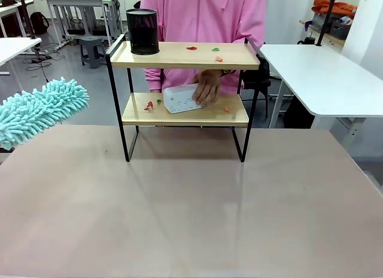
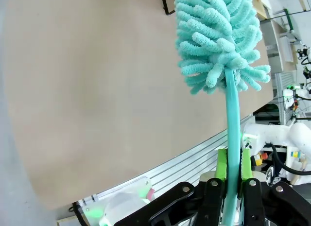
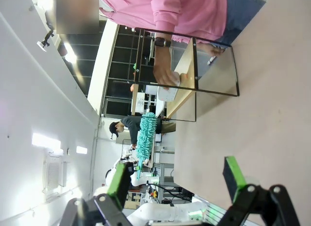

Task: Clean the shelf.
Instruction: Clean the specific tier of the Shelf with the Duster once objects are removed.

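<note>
**Shelf position.** The shelf [image 1: 179, 57] stands upright on the far half of the table [image 1: 191, 218], centred between the two arms' sides. Its black frame feet rest on the tabletop.

**Shelf contents.**
- A black mesh cup [image 1: 142, 31] stands on the left end of the top board.
- Small coloured scraps [image 1: 215, 49] lie on the top board, to the right of the cup.
- More scraps lie on the lower board, near both ends.
- A flat white item [image 1: 176, 100] is held up on edge over the middle of the lower board.

**Person's hand.** The person's hand [image 1: 207, 86] reaches in from behind the shelf, between the two boards. It holds the white item by its right part, with the fingers extended over it. The fingers grip the item.

**Left gripper.** The left gripper [image 2: 233, 163] is clamped on the thin handle of a turquoise duster [image 1: 42, 107], with one green pad on each side of the handle. In the front view the fluffy head hangs above the table's left edge. It is well apart from the shelf and about level with the lower board.

**Right gripper.** The right gripper [image 3: 175, 176] has its jaws spread wide with nothing between them. It is above the table. In the right wrist view the shelf lies well ahead of the fingertips, without contact.
</note>
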{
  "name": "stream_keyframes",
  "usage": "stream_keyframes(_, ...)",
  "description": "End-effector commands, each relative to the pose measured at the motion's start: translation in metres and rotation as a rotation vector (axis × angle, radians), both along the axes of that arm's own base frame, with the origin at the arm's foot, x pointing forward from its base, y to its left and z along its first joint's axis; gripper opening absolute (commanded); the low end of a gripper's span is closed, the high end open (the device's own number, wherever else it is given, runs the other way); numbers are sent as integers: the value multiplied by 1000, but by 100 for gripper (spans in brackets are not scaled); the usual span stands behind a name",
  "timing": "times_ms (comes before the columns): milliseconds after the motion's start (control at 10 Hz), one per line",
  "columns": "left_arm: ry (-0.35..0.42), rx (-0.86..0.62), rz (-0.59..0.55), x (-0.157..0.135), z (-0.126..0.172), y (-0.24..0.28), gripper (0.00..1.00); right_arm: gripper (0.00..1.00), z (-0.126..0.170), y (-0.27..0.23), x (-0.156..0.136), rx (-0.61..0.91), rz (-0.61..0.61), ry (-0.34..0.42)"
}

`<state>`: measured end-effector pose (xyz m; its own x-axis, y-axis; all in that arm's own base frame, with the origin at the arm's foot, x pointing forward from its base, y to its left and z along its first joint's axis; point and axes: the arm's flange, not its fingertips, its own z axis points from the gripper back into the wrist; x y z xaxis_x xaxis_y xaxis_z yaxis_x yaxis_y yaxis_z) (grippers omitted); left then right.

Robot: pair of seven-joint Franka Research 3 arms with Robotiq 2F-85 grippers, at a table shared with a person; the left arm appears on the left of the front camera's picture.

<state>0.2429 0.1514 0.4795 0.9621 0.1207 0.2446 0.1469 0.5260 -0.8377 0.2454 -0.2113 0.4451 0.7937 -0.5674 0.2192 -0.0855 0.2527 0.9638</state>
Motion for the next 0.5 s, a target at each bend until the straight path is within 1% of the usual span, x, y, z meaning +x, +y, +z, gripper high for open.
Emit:
stream_keyframes(0,3,-21,1,0,4,2,0,100,3,1,2,6,-1,-20)
stream_keyframes(400,3,-21,1,0,4,2,0,100,3,1,2,6,-1,-20)
